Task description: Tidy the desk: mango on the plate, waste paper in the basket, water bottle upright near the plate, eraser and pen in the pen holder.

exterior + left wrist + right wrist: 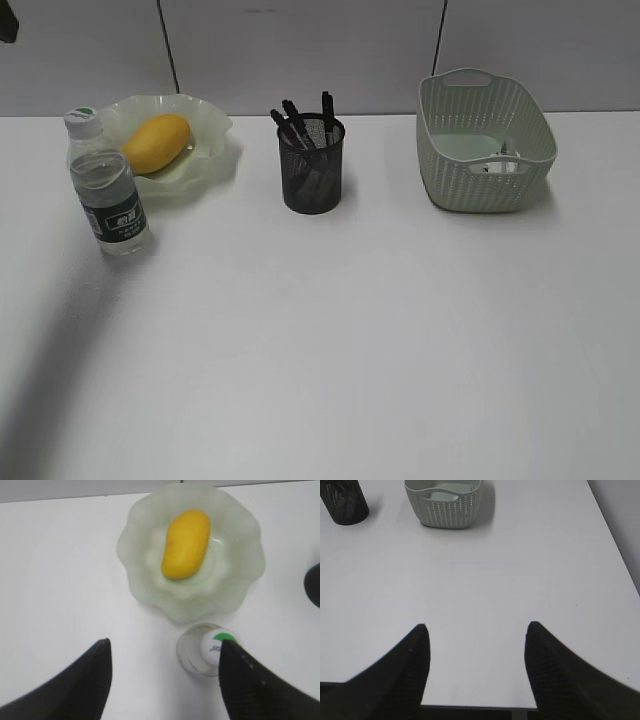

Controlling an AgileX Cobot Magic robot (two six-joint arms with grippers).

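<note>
On plate (205,150): smooth yellow-orange mango (156,142) | both grippers wide apart, seemingly empty

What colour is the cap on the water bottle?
White, with a green patch on top of the cap; the left wrist view shows it best.

Left gripper (165,652): two black fingers (85,690), broad at the base, tapering to rounded tips; inner faces carry a fine ribbed texture. Right gripper (476,630): matching black fingers (395,680), same tapered form, same textured surface. No cables, screws or markings visible.
</note>
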